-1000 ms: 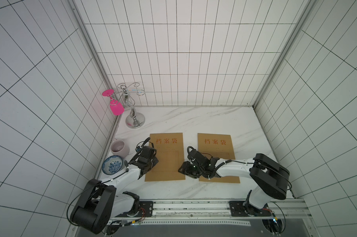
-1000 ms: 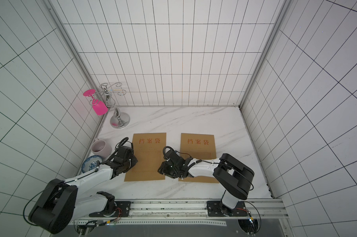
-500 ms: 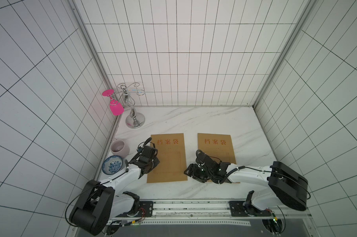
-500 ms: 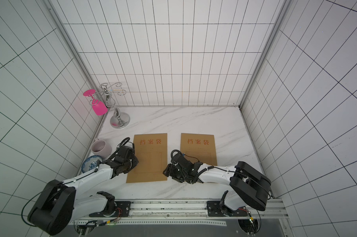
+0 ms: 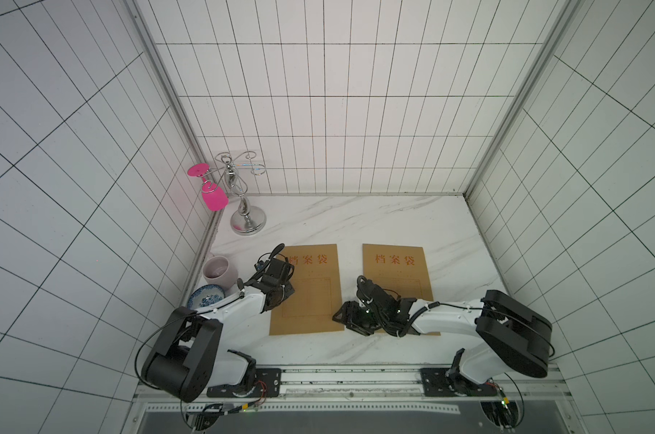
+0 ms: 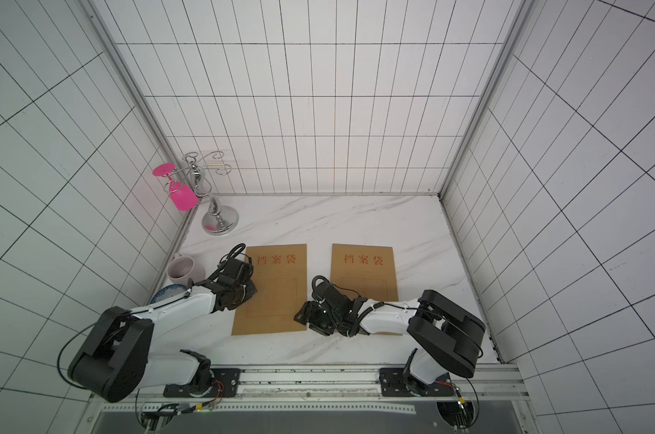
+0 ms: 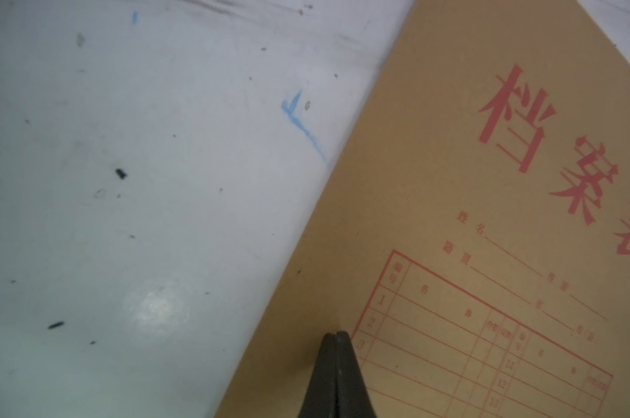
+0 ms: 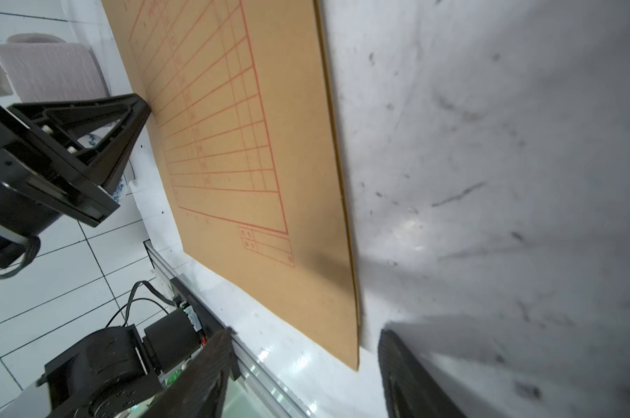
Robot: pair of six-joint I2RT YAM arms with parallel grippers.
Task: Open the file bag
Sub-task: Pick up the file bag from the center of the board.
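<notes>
Right claw [image 8: 303, 333] shifted nearer | file bag [image 8: 288, 90] corner between parted jaws

A robot lab test booth, this: white grid-tiled walls [image 5: 337, 124] boxing in a marble-look tabletop [image 5: 375, 221]. Two white robot arms [image 5: 239, 304] sit bolted to an aluminium rail [image 5: 348, 375] — and oddments line one side — wine-glass rack [image 5: 247, 222], mug [image 5: 219, 269].

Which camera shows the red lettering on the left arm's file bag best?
The left wrist view: the red lettering is large and sharp, though its last character is cropped. Both top views show it tiny, only the top right one complete. The right wrist view shows only that file bag's printed table.
</notes>
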